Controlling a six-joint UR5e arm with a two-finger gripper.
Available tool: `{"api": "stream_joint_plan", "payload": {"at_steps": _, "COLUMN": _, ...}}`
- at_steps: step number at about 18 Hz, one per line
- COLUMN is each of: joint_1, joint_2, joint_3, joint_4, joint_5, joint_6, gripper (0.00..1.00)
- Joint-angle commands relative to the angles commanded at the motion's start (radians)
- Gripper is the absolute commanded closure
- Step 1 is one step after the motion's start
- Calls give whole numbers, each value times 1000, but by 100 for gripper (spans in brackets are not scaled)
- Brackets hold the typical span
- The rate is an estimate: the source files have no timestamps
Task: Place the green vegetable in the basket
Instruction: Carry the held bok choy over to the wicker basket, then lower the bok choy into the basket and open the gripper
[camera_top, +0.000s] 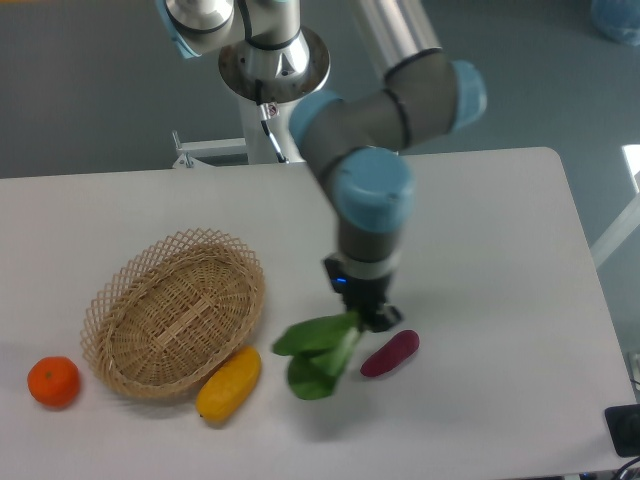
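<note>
The green vegetable has broad dark green leaves pointing left and down; its stem end is up at my gripper. There is a shadow on the table below it, so it looks lifted a little. My gripper is shut on the stem end of the vegetable. The basket, an oval tan wicker one, sits empty to the left, its rim a short way from the leaves.
A purple oblong vegetable lies just right of the gripper. A yellow oblong fruit lies against the basket's front right rim. An orange sits at the far left. The white table's front edge is near.
</note>
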Motion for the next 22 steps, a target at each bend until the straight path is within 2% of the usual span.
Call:
{"api": "stream_joint_plan", "payload": {"at_steps": 5, "joint_1": -84, "joint_2": 9, "joint_3": -43, "joint_4": 8, "joint_5": 2, "joint_6": -46, "gripper": 64}}
{"api": "stream_joint_plan", "payload": {"at_steps": 12, "joint_1": -169, "joint_2": 80, "joint_3": -179, "joint_4": 23, "joint_5": 34, "joint_6": -52, "gripper": 63}}
{"api": "stream_joint_plan", "payload": {"at_steps": 14, "joint_1": -195, "joint_2": 75, "joint_3": -187, "joint_4": 58, "joint_5": 44, "joint_6": -54, "gripper": 62}}
{"api": "stream_joint_plan", "payload": {"at_steps": 16, "joint_1": -213, "joint_2": 65, "joint_3": -190, "joint_4": 66, "joint_5": 45, "joint_6": -95, "gripper": 61}}
{"api": "stream_joint_plan", "payload": {"at_steps": 19, "joint_1": -241, "joint_2": 43, "joint_3": -187, "joint_4": 83, "joint_5": 45, "joint_6": -134, "gripper": 48}}
{"api": "stream_joint_plan", "payload": {"at_steps": 22, "joint_1": -244, "joint_2": 41, "joint_3": -189, "joint_4": 95, "joint_5": 45, "joint_6": -134, "gripper": 25}}
